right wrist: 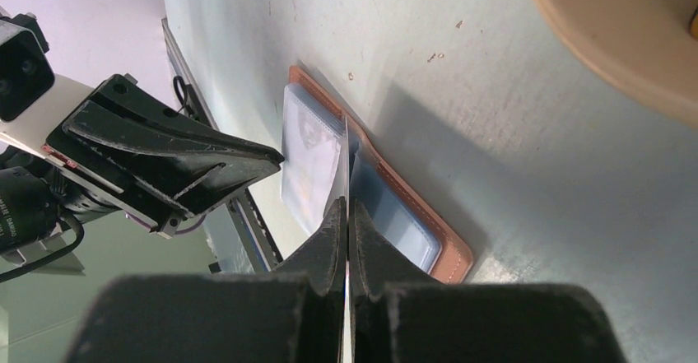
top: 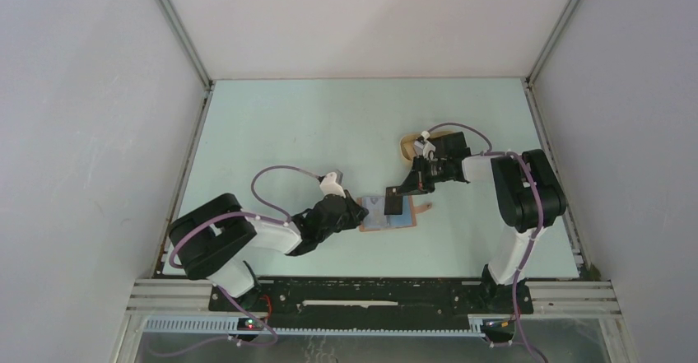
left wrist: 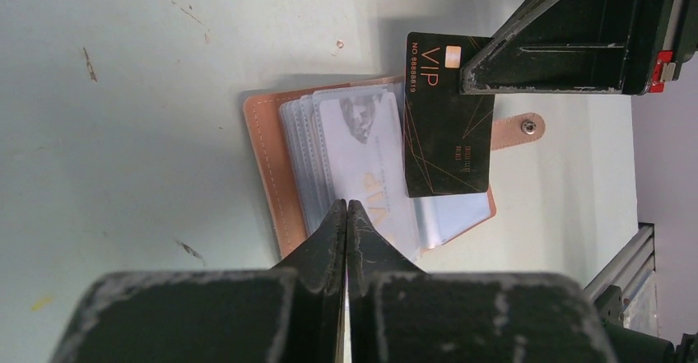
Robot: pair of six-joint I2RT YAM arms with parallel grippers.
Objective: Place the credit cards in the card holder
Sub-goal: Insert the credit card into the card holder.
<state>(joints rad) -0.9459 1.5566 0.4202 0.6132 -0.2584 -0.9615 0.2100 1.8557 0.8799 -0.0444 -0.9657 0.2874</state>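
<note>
The card holder (left wrist: 263, 157) lies open on the table, brown rim around a fan of clear sleeves (left wrist: 362, 149). My left gripper (left wrist: 346, 205) is shut on the near edge of those sleeves, and a thin pale strip shows between its jaws. My right gripper (right wrist: 346, 205) is shut on a black credit card (left wrist: 447, 116) with gold "VIP" lettering. It holds the card on edge over the open holder (right wrist: 457, 260), just right of the sleeves. In the top view both grippers meet at the holder (top: 387, 225), the left gripper (top: 360, 211) on its left and the right gripper (top: 403, 192) above it.
A tan oval tray (top: 409, 146) sits behind the right gripper, its rim (right wrist: 609, 42) close to the holder. The holder's snap strap (left wrist: 518, 128) sticks out to the right. The table's near edge and metal rail (left wrist: 630, 260) lie close by.
</note>
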